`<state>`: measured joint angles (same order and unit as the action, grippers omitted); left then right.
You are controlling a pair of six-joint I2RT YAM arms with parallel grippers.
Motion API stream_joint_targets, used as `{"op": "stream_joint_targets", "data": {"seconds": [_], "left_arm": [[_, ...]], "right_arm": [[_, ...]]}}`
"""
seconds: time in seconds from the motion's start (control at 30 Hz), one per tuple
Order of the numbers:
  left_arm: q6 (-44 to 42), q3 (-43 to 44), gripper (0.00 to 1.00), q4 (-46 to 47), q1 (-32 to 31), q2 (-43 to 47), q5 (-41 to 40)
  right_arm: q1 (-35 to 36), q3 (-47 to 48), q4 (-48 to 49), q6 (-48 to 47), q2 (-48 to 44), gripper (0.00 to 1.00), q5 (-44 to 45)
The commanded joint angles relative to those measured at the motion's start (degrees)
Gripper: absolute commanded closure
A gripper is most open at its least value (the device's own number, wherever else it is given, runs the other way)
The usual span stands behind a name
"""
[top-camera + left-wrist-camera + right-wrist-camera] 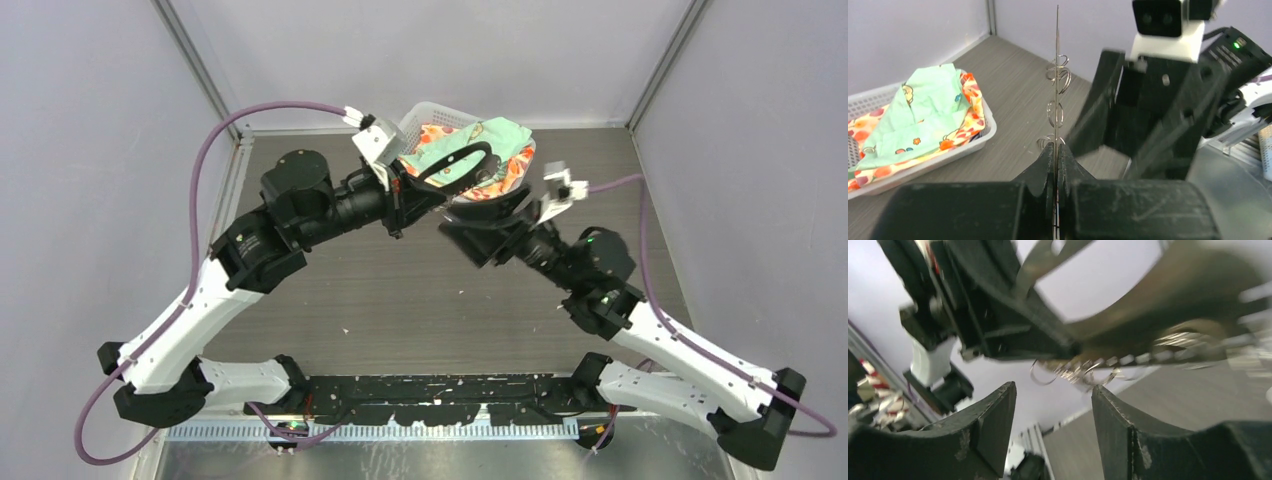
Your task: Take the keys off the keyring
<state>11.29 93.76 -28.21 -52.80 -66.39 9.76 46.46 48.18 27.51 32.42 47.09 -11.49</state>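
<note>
My left gripper [425, 190] is shut on the keyring [452, 167], a thin oval strap loop that looks dark from above and is held in the air in front of the basket. In the left wrist view the strap [1057, 60] stands edge-on out of my shut left gripper [1056, 150], with small silvery rings [1058, 75] along it. My right gripper [462, 222] is open just below the loop. In the right wrist view my open right gripper [1053, 390] sits under the blurred silvery ring cluster [1083, 371], not touching it. I cannot pick out single keys; no blue head shows.
A white mesh basket [432, 112] holding a green and orange patterned cloth [480, 150] stands at the back of the table, behind the loop; it also shows in the left wrist view [948, 150]. Grey walls close in the table. Small specks lie on the wood surface.
</note>
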Motion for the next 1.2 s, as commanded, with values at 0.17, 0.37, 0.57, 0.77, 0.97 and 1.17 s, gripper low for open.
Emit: {"op": "stream_joint_targets", "data": {"seconds": [0.17,0.37,0.57,0.77,0.97,1.17], "left_arm": [[0.4,-0.1,1.00,7.9,-0.8,0.0,0.4],[3.6,-0.4,1.00,10.3,-0.9,1.1,1.9],[7.8,-1.0,1.00,12.7,-0.8,1.8,3.2],[9.3,-0.8,1.00,13.3,-0.8,1.7,3.6],[10.2,-0.9,1.00,13.9,-0.9,1.5,3.7],[10.6,-1.4,1.00,14.0,-0.8,1.4,3.4]], "right_arm": [[8.1,-4.1,3.3,-12.3,0.9,0.35,8.6],[8.6,-7.8,8.8,-18.6,-0.2,0.32,11.0],[8.7,-8.4,13.4,-22.2,0.2,0.30,9.3],[8.8,-7.6,16.8,-24.8,1.5,0.30,9.5],[9.3,-6.4,20.6,-25.2,4.6,0.30,8.8],[9.6,-6.0,24.2,-26.1,6.7,0.36,10.4]]}}
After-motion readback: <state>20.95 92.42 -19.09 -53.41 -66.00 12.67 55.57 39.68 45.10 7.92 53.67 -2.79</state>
